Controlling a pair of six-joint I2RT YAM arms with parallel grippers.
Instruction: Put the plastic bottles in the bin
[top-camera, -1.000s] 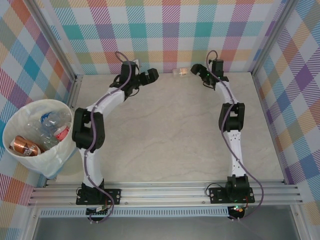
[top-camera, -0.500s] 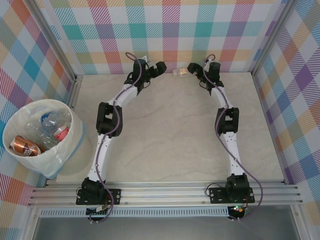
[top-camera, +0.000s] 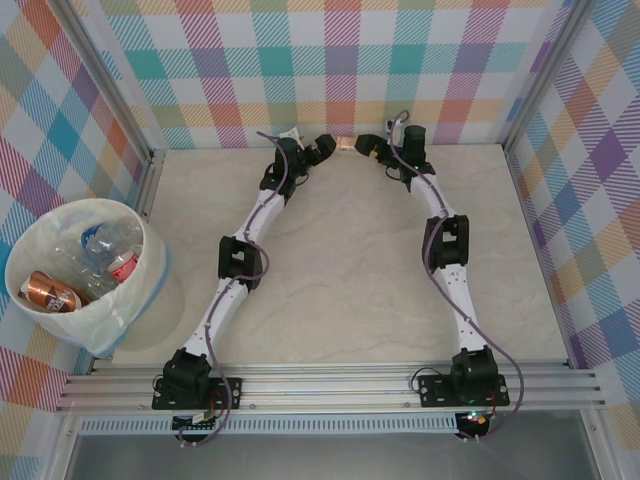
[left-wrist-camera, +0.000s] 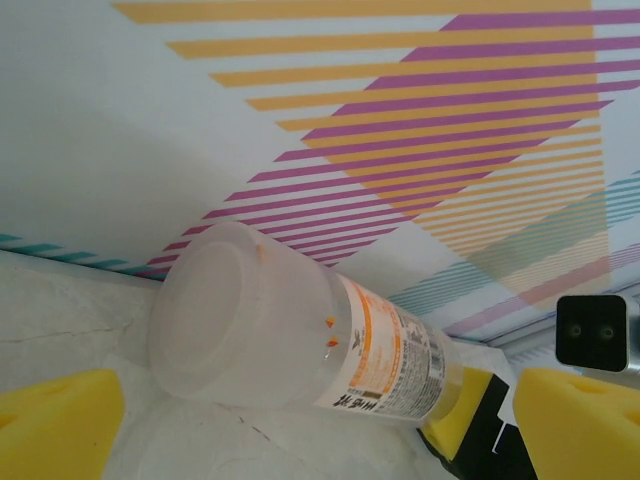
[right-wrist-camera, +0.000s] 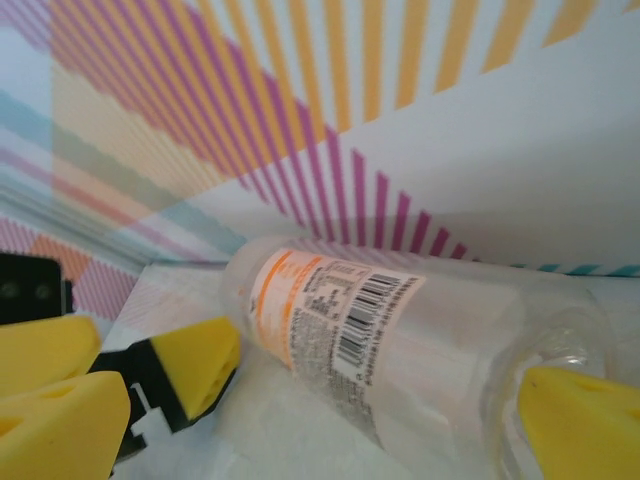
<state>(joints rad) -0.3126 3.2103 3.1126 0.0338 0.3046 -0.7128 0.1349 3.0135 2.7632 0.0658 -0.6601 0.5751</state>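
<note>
Overhead, the light is bright, even and diffuse, falling from above. The arms cast only faint, short shadows on the pale table (top-camera: 350, 260), and the bin (top-camera: 115, 320) throws a soft grey one to its right. That view is sharp from edge to edge, without glare. In both wrist views the yellow pads (left-wrist-camera: 60, 425) in the lower corners are blurred, while the bottle (left-wrist-camera: 390, 365) label stays fairly crisp. At the right of the right wrist view, its clear plastic shows pale, milky highlights.
</note>
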